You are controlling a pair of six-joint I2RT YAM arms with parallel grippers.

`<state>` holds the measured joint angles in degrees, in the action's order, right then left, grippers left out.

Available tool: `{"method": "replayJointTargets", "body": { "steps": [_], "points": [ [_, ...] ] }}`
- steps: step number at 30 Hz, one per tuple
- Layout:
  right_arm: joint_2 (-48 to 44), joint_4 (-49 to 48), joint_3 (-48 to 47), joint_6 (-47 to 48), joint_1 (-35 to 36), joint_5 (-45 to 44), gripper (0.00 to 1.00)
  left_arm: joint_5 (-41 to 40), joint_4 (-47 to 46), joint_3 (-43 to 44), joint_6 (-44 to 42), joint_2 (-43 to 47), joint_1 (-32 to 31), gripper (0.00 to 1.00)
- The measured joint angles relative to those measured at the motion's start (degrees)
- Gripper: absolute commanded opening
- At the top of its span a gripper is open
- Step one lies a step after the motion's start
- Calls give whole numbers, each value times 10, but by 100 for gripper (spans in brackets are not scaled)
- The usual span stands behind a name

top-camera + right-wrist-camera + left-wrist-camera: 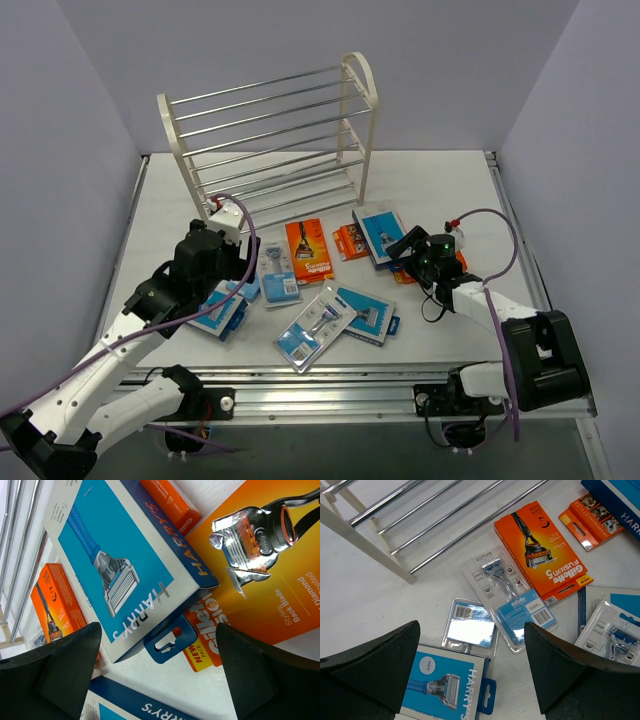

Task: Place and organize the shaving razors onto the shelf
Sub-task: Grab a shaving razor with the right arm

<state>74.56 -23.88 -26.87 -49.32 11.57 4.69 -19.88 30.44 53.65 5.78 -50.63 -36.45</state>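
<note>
The white shelf with chrome rods stands empty at the back. Razor packs lie flat on the table in front of it. My left gripper is open and empty, above a blue Harry's box and a face-down blister pack. Beyond them lie a clear blister pack and an orange Gillette pack. My right gripper is open and empty over another blue Harry's box, which lies partly on a large orange pack. A third blue box lies just below it.
More packs lie in the middle front: a blister pack and a blue-carded pack. A small orange pack sits beside the right blue box. The shelf's lowest rods are close ahead of the left gripper. Grey walls enclose the table.
</note>
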Motion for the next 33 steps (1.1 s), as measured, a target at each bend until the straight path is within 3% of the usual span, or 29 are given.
{"method": "replayJointTargets", "body": {
  "steps": [15,33],
  "points": [
    [36,-43,-6,-23,-1,18,76,17,0,3,0,-10,0,94],
    [42,-137,51,-131,-16,13,51,22,2,6,0,-11,0,94]
  ]
}}
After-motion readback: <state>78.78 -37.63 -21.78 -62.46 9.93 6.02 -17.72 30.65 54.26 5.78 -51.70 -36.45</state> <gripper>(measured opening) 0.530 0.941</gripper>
